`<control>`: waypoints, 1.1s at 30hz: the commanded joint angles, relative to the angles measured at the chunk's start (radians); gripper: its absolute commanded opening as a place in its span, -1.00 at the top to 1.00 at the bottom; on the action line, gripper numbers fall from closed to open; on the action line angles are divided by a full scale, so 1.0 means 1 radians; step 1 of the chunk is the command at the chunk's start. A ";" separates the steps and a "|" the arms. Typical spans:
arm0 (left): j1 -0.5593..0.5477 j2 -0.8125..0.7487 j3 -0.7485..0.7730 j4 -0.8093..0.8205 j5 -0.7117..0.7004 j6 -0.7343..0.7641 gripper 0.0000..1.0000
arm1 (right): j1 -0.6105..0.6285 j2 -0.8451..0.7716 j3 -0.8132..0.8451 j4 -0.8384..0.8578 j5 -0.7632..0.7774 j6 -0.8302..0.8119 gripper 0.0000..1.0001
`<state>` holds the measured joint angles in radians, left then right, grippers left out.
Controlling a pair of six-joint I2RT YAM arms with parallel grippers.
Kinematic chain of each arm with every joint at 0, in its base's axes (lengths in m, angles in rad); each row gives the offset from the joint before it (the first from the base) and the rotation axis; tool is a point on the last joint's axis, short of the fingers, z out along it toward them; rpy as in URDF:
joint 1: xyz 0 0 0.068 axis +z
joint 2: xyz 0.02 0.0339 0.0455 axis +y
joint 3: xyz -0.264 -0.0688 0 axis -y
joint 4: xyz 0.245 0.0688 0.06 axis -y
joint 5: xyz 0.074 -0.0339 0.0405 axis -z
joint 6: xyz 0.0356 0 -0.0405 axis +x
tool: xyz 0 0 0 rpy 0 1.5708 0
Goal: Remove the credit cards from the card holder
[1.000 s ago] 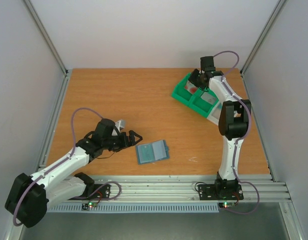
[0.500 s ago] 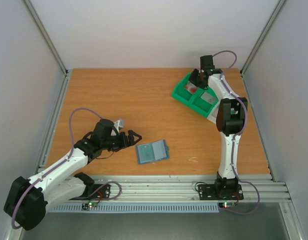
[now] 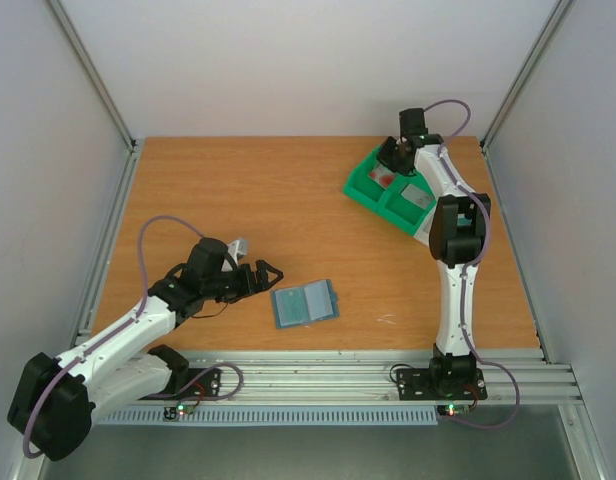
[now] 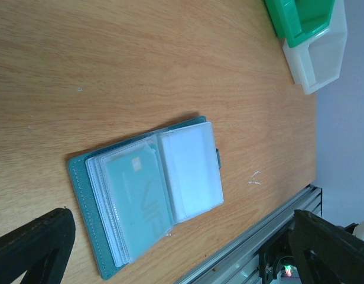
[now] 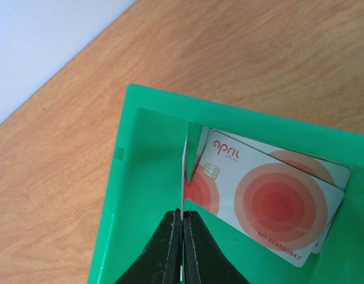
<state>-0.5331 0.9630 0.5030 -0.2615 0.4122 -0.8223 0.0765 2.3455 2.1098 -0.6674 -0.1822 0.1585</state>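
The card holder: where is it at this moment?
In the top view the card holder lies open on the table, just right of the open left gripper, far from the green bin.

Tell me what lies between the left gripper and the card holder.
Only bare tabletop: the top view shows plain wood between the open left gripper and the card holder.

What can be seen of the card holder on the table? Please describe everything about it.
The card holder is a small teal-blue bifold with a soft-looking, stitched cover. It lies open and flat on the wooden table, near its front edge. Inside are clear plastic sleeves. Those on one side hold a teal card with a chip, and the top sleeve on the other side looks empty. Only the table touches it. The open left gripper stands beside it, apart.
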 commanded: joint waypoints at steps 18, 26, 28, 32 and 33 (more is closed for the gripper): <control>-0.002 0.009 0.013 0.012 -0.021 0.011 -0.99 | -0.027 0.075 0.076 -0.057 -0.003 -0.009 0.83; -0.001 0.008 0.014 0.007 -0.024 0.009 -0.99 | -0.029 0.070 0.087 -0.074 0.006 -0.010 0.80; -0.001 0.006 0.012 0.003 -0.024 0.008 -0.99 | -0.030 0.063 0.089 -0.083 0.008 -0.007 0.78; -0.001 0.008 0.011 -0.006 -0.034 0.008 -0.99 | -0.029 0.043 0.088 -0.103 0.011 -0.004 0.73; 0.000 0.009 0.012 -0.011 -0.037 0.009 -0.99 | -0.029 0.038 0.087 -0.110 0.014 -0.005 0.71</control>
<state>-0.5335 0.9691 0.5030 -0.2668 0.3939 -0.8223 0.0532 2.4062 2.1651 -0.7368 -0.1898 0.1581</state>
